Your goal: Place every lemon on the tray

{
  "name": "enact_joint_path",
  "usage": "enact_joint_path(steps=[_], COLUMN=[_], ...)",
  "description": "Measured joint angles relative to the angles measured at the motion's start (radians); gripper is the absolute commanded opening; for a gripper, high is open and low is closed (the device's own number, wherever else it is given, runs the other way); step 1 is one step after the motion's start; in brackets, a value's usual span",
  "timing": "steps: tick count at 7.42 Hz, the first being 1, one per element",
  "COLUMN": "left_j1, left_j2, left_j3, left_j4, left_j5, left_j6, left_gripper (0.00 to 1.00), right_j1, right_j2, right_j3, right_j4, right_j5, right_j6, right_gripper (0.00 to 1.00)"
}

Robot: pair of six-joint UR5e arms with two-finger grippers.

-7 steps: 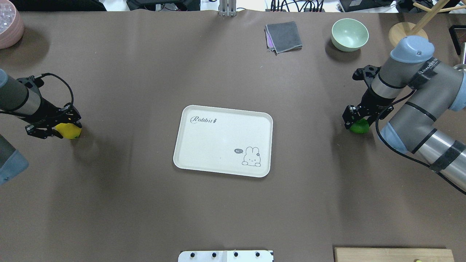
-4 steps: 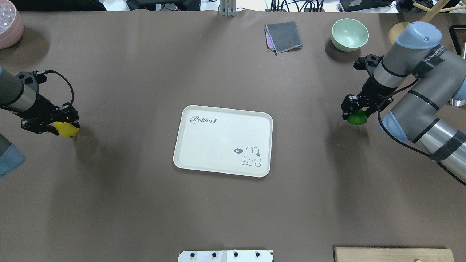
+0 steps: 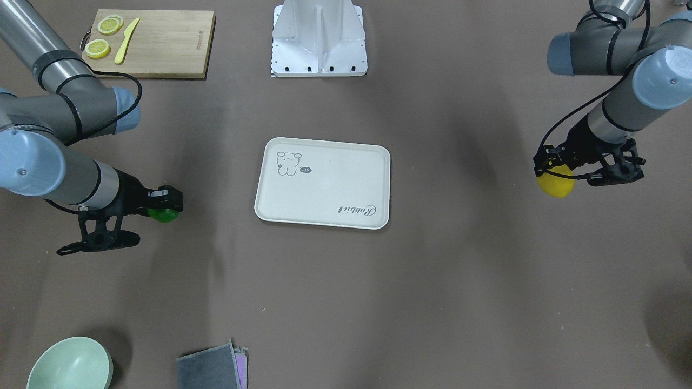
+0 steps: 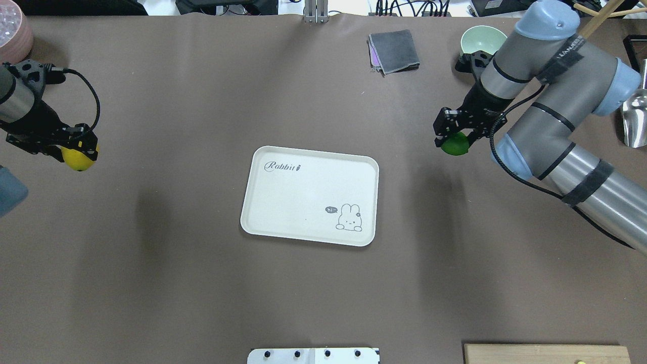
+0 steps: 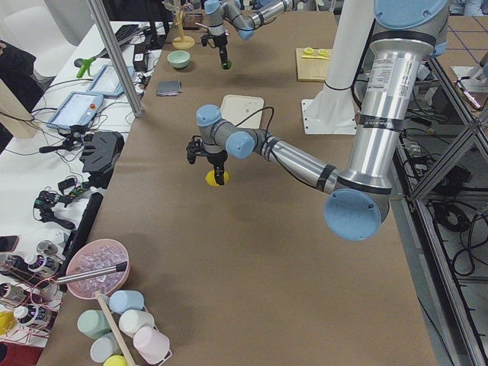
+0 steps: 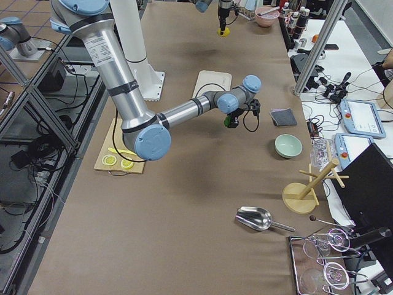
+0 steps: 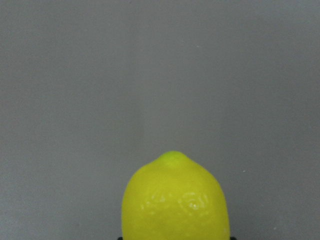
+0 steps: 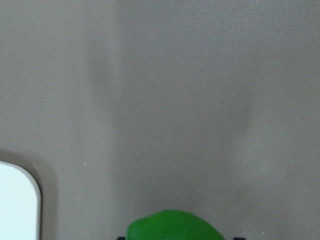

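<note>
The cream-white tray (image 4: pixel 309 195) lies at the table's middle, with nothing on it; it also shows in the front view (image 3: pixel 323 182). My left gripper (image 4: pixel 76 151) is shut on the yellow lemon (image 4: pixel 79 158) and holds it above the table, far left of the tray; the lemon also shows in the front view (image 3: pixel 555 182) and shows at the bottom of the left wrist view (image 7: pixel 175 200). My right gripper (image 4: pixel 454 136) is shut on the green lemon (image 4: pixel 455 144), held above the table right of the tray; it also shows in the front view (image 3: pixel 162 214) and the right wrist view (image 8: pixel 172 226).
A green bowl (image 4: pixel 480 38) and a folded grey cloth (image 4: pixel 394 50) lie at the far right. A pink bowl (image 4: pixel 12 33) is at the far left corner. A wooden cutting board (image 3: pixel 151 38) with lemon slices and a yellow knife sits near the robot's base.
Both arms have lifted their lemons off the table. The right gripper has carried the green one left toward the tray; the left gripper has risen and drifted away.
</note>
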Motion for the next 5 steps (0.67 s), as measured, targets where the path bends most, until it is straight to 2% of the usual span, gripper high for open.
enact_joint_path(steps=[3,5], left_j1=[-0.043,-0.065], left_j2=[-0.067,-0.213], left_j3=[-0.135,-0.165], left_j4=[0.243,0.459], left_j5=[-0.001,-0.001], left_j6=[0.085,0.102], left_gripper=[0.0,0.0], right_j1=[-0.106,-0.16], right_j2=[0.117,0.181], right_j3=[-0.019,-0.071], right_j4=[0.006,0.051], right_j5=[-0.007,-0.012], right_j6=[0.104,0.104], right_gripper=[0.28,0.29])
